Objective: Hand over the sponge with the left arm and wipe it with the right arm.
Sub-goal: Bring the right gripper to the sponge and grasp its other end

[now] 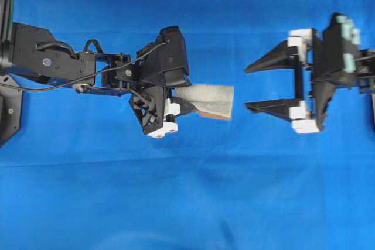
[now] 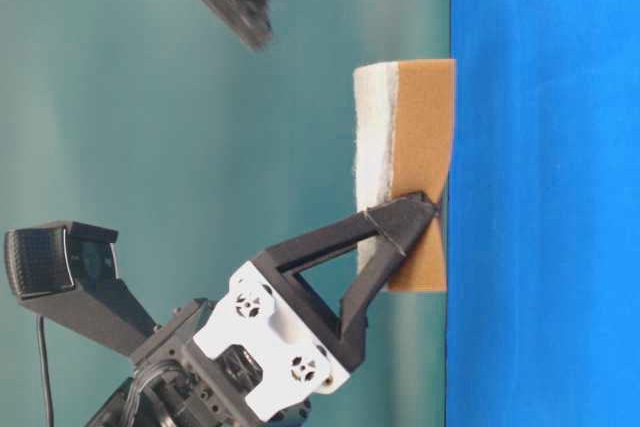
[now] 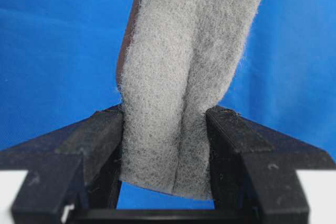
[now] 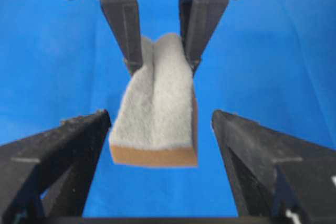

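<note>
At this moment your left gripper [image 1: 183,105] was clamped on the near end of the sponge [image 1: 206,100], its two fingers squeezing the block hard enough that the grey scouring face buckled into a crease down the middle, plain in the left wrist view. The sponge stuck out past those fingertips toward the right arm, held clear above the blue cloth [image 1: 187,203], grey face up and the orange-brown layer underneath and along the free end.

Your right gripper [image 1: 261,88] stood with its jaws spread wide and nothing between them, just short of the sponge's free end and roughly in line with it. From the right wrist view the sponge [image 4: 156,121] sat centred between the two open fingers [image 4: 63,150], but it had not yet entered the gap.

To do the handover well, you would have needed to slide the right gripper straight along the sponge's length until the free end sat well inside the fingers. Closing on the uncreased end would likely have given a flatter, steadier hold. The left gripper should have kept its squeeze until the right one had clearly bitten, since an early release risked dropping the sponge onto the cloth. Keeping the grey face outward would have left it ready for wiping.
</note>
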You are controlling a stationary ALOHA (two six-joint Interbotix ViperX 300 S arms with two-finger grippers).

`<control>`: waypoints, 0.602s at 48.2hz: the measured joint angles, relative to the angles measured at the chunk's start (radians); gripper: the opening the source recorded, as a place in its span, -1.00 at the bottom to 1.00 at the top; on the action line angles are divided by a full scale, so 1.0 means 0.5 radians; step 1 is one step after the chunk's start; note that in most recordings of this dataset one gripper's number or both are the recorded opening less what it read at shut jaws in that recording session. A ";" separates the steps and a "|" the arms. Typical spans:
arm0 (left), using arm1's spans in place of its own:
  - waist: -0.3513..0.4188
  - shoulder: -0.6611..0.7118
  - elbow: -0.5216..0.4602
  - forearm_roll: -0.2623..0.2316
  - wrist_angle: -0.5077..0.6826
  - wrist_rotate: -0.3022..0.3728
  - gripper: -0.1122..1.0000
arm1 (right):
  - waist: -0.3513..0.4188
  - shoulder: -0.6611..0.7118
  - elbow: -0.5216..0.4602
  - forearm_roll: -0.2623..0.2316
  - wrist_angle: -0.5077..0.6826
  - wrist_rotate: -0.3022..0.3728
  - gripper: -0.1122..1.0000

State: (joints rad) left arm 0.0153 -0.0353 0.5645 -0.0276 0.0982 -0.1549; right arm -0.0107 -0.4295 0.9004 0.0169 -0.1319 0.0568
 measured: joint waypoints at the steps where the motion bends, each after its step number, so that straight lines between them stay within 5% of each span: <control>1: 0.000 -0.003 0.000 0.000 0.000 0.003 -0.12 | 0.000 0.028 -0.018 0.000 0.012 0.000 0.54; 29: 0.012 0.000 0.006 0.000 0.000 0.012 -0.15 | -0.006 0.660 -0.405 0.003 0.202 0.009 0.54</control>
State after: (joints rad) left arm 0.0215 -0.0353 0.5676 -0.0276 0.0982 -0.1488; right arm -0.0138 -0.0997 0.6980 0.0184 -0.0307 0.0614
